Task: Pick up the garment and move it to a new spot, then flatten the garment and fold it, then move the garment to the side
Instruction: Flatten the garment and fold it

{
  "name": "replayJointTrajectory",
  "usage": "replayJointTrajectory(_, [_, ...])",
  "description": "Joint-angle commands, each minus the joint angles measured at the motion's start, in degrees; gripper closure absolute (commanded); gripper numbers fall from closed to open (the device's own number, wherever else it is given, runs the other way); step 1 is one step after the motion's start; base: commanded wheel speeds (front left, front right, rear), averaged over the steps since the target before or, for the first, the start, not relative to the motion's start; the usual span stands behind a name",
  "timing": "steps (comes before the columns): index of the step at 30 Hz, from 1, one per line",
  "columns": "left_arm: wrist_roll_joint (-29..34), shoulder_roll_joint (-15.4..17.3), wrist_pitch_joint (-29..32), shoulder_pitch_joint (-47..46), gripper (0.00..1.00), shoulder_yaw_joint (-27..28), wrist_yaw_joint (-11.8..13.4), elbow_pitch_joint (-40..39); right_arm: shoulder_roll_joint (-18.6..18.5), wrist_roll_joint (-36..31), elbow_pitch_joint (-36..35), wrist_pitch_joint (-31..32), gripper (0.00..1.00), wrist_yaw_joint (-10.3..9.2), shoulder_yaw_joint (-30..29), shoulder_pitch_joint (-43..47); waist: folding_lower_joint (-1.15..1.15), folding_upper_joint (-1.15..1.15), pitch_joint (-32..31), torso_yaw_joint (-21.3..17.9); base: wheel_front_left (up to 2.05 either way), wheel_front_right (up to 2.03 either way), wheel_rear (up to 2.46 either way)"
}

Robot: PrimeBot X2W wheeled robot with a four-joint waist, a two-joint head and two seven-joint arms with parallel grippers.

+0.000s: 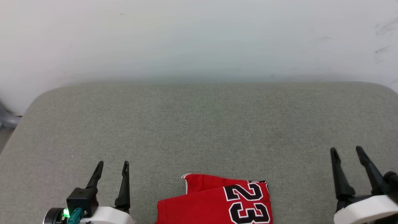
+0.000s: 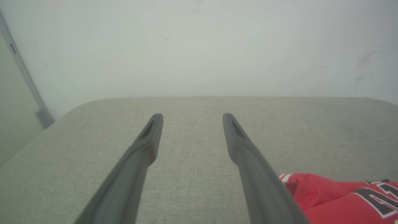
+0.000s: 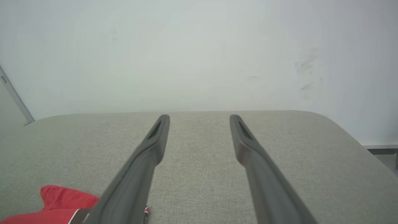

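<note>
A pale, almost white wall takes up the far half of the head view, with a few faint dark scuffs toward its right side. Below it lies the tabletop, covered in grey woven cloth, its two far corners rounded. The red shirt lies on the near edge of the tabletop, roughly in the middle between the two arms and cut off by the bottom of the head view. It looks folded or bunched, with one upper layer ending in a thin white trim at the left. A black number 23 outlined in white sits on its right part, turned sideways. The left pincer hovers at the lower left, its two dark fingers spread wide with nothing between them, well clear of the shirt's left edge. In the left wrist view the left pincer points toward the wall, and the shirt shows at the lower right, beside the right-hand finger. The right pincer stands at the lower right, also wide apart and empty, apart from the shirt. In the right wrist view the right pincer points the same way, with the shirt at the lower left. A small green light glows on the left wrist.
</note>
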Motion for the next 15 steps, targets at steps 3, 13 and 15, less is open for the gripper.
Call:
replayJointTrajectory(3, [0.2, -0.3, -0.1, 1.5, 0.00, 0.7, 0.3, -0.1, 0.8, -2.7, -2.2, -0.1, 0.00, -0.04, 1.3, 3.1, 0.01, 0.00, -0.8, -0.6, 0.00, 0.00, 0.00])
replayJointTrajectory(13, [1.1, -0.9, -0.1, 4.2, 0.00, 3.2, -0.1, 0.1, 2.2, -4.4, -4.5, 0.3, 0.00, -0.04, 1.7, 6.3, 0.01, 0.00, -1.4, -0.8, 0.00, 0.00, 0.00])
replayJointTrajectory(15, [1.4, -1.3, -0.1, 4.2, 0.00, 3.5, -0.5, 0.2, 2.4, -4.5, -4.8, 0.7, 0.00, -0.04, 1.7, 6.5, 0.01, 0.00, -1.4, -0.6, 0.00, 0.00, 0.00])
